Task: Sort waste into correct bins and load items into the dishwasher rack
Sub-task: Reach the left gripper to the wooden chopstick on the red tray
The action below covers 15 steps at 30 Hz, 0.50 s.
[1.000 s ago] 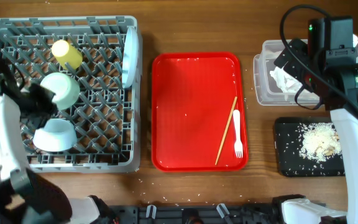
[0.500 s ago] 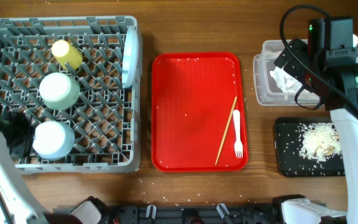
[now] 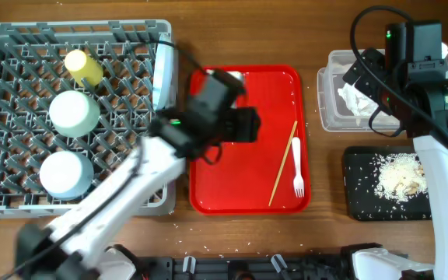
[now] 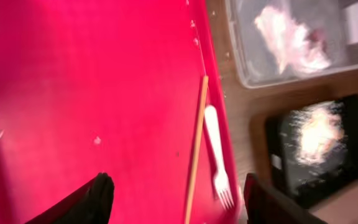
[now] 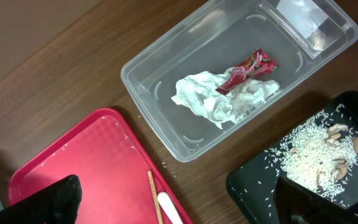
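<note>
Swung away from the dishwasher rack, the left arm now reaches over the red tray. The left end effector is released, fingers spread above the tray, nothing between them. A wooden chopstick and white fork lie side by side near the tray's right edge. In the rack sit a yellow cup, two bowls upside down, and a plate on edge. The right end effector hangs released and empty above the surface. The napkin and red wrapper lie in the clear tub; rice lies in the black tray.
</note>
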{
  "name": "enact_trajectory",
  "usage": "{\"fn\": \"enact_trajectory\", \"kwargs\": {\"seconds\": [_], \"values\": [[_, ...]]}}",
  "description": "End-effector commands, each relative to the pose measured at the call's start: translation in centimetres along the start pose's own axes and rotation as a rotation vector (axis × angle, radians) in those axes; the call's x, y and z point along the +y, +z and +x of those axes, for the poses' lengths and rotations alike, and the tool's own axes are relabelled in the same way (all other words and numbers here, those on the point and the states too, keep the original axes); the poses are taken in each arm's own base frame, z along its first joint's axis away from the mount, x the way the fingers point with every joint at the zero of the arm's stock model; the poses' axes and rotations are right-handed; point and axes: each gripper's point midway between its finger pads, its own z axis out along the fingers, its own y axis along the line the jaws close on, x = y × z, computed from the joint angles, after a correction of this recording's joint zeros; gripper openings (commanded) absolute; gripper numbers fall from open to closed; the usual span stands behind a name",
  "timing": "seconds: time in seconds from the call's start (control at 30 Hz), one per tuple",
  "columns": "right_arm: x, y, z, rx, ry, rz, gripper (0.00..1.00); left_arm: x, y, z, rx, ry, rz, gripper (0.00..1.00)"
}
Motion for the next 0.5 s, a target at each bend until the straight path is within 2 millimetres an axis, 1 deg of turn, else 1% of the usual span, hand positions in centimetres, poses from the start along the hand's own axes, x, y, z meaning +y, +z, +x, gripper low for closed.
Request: {"fn": "enact_trajectory", "kwargs": {"seconds": [0.0,0.03,0.07,0.1,0.17,0.2,0.3,0.33,0.37,0.43,0.47], "values": [[-0.1,0.0,-0.4,-0.014,0.002,0.012,1.00,0.0,6.8,3.7,0.025,0.104,-0.201,0.67],[-0.1,0.0,-0.4,-0.014,0.002,0.012,1.00,-0.5,8.9,5.4,0.049,0.147,-0.224,0.65],[-0.1,0.0,-0.4,-0.014,0.002,0.012,1.00,-0.9,10.2,6.5,0.060,0.175,-0.233,0.63],[-0.1,0.0,-0.4,-0.014,0.002,0.012,1.00,-1.7,11.7,7.7,0.062,0.211,-0.229,0.63],[-0.1,0.0,-0.4,-0.014,0.002,0.012,1.00,-2.6,13.1,8.4,0.027,0.246,-0.233,0.61],[-0.1,0.0,-0.4,-0.014,0.002,0.012,1.00,-3.1,13.9,8.9,0.004,0.271,-0.240,0.61],[-0.1,0.0,-0.4,-0.014,0.002,0.012,1.00,-3.8,15.3,10.5,0.016,0.339,-0.238,0.61],[-0.1,0.0,-0.4,-0.014,0.002,0.012,1.00,-3.8,15.6,10.8,0.020,0.345,-0.238,0.58],[-0.1,0.0,-0.4,-0.014,0.001,0.012,1.00,-3.7,15.8,11.1,0.023,0.350,-0.246,0.56],[-0.1,0.0,-0.4,-0.014,0.002,0.012,1.00,-2.8,16.1,11.0,0.013,0.358,-0.288,0.55],[-0.1,0.0,-0.4,-0.014,0.002,0.012,1.00,-2.5,16.4,11.3,0.022,0.360,-0.295,0.52]]}}
